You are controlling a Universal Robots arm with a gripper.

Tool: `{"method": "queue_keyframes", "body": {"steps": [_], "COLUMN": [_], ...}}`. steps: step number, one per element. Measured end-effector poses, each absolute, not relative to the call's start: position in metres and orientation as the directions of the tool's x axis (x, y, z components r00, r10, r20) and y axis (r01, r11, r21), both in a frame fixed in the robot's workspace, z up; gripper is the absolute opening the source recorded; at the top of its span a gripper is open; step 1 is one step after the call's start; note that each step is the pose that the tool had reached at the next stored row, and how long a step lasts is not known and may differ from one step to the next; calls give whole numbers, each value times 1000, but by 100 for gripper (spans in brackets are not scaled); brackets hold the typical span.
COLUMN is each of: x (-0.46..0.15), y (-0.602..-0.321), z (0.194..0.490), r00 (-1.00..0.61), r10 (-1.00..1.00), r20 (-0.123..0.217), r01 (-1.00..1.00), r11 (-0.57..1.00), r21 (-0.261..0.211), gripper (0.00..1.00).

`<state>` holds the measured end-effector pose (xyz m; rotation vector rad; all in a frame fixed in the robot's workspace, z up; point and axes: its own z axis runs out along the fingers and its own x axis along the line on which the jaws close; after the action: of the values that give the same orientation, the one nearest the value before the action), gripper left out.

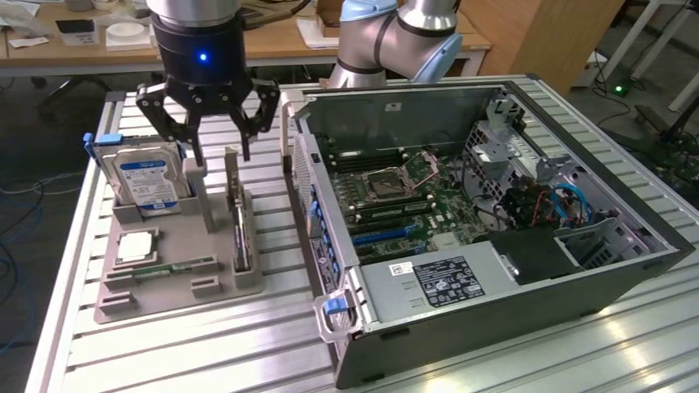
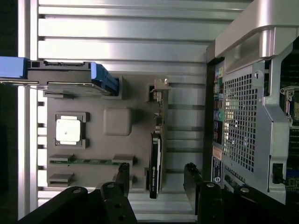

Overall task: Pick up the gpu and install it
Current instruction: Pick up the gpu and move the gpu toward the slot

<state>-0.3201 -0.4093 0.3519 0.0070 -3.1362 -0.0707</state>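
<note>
exterior view: tool [image 1: 222, 152] hangs over the grey holder tray [image 1: 180, 286] on the slatted metal surface [image 1: 218, 352], jaws spread wide, nothing between them. gpu [image 1: 239, 229] stands on its long edge in a slot along the tray's side toward the exterior view's right, upright and running near to far. fingertips sit well above the card's top edge, no contact visible. hard drive [image 1: 147, 176], blue label, stands upright at the tray's far end, to the exterior view's left of the gpu. processor chip [image 1: 137, 246] lies flat in a square pocket nearer the camera, and the memory stick [image 1: 164, 268] lies in a groove just nearer still. open computer case [image 1: 492, 213] lies on its side to the exterior view's right of the tray, motherboard exposed — near the gpu's slot but apart from it.

wrist view: two dark fingers [image 2: 122, 173] frame the card's dark end, one on each side, a gap to each face. card's metal bracket [image 2: 161, 86] sits at the hard-drive end of the tray.
</note>
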Motion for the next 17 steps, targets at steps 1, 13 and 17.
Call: {"method": "queue_keyframes", "body": {"steps": [1, 13, 17], "x": [-320, -320, -320], "y": [-410, -416, -416], "z": [352, 350, 350], "r00": [-1000, -1000, -1000], "r10": [-5, -5, -5], "r20": [4, 4, 4], "r01": [-4, -4, -4], "r11": [999, 999, 999], "r21": [45, 45, 45], "gripper": [59, 59, 59]}}
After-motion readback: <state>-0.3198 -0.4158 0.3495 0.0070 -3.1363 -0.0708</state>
